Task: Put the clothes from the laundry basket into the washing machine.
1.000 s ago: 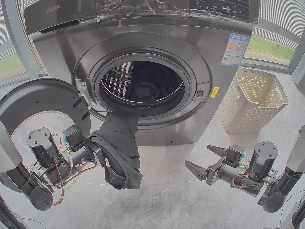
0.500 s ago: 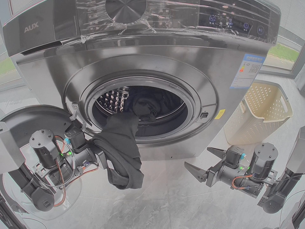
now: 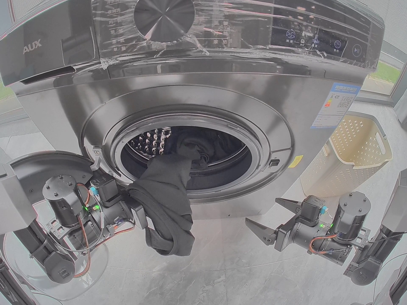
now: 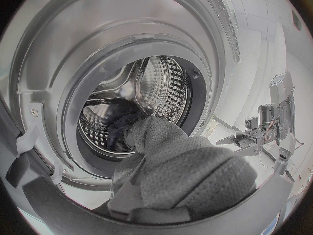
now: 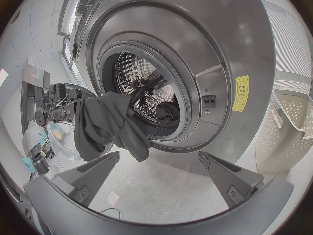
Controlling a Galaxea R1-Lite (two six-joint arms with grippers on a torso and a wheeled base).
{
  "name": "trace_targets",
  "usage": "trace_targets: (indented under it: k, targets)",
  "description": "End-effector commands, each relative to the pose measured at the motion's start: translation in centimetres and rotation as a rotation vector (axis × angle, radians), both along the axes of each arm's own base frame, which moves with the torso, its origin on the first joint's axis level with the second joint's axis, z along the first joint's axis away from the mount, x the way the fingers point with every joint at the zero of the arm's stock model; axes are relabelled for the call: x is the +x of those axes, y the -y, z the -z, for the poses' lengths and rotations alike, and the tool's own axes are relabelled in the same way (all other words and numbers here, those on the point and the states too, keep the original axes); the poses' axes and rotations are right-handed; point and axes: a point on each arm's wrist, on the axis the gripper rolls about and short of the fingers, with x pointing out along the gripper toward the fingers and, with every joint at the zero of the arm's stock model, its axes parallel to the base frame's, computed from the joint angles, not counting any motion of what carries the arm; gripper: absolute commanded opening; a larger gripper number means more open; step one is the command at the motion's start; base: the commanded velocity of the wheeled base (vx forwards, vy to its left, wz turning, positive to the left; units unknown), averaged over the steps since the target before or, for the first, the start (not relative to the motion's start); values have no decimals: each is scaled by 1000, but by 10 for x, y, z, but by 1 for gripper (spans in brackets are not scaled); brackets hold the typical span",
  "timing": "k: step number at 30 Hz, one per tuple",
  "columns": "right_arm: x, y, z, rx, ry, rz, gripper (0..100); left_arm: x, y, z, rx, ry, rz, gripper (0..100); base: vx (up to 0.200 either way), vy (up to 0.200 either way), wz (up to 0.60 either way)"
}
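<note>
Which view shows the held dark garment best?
Head view: the whole dark garment hangs from the left gripper, top at the drum opening. Right wrist view shows it from the side; left wrist view, a close-up fold.

Door (image 3: pixel 51 164) (edge-cropped); laundry basket (image 3: pixel 354 149) part-hidden

Shiny silver-grey on the washing machine (image 3: pixel 203 94). Dark grey for the clothes (image 3: pixel 169 200). Cream with tiny star holes on the laundry basket (image 3: pixel 352 157).
</note>
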Motion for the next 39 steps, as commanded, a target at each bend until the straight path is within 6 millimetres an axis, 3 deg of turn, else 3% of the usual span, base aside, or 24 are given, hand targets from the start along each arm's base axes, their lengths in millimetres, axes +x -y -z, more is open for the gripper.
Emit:
trace_targets:
  k: [1,11,15,21,25,29,33,35,39]
  targets:
    - [0,0,1,-1,-1,-1,100,0,1,1,0,-4,4,0,0,0,0]
    - [-2,-4,0,0,0,-17,100,-1,8,0,-3,3,29,0,60,0,0]
    - [-6,-8,-1,4,3,-37,100,-6,22,3,1,-6,86,0,0,0,0]
    - [-12,-16,-1,17,-4,-67,100,0,60,20,7,-41,153,0,0,0,0]
    - [-11,-16,-2,20,0,-67,100,16,74,31,8,-42,150,0,0,0,0]
    - [-11,-16,-2,21,1,-70,100,50,91,37,-31,-1,110,0,0,0,0]
    - [-11,-16,-3,22,2,-70,100,77,95,38,-67,40,44,0,0,0,0]
    - [-11,-16,-3,23,3,-70,100,102,95,39,-89,77,8,0,0,0,0]
    - [-11,-16,-3,23,3,-70,100,121,96,43,-93,86,-15,0,0,0,0]
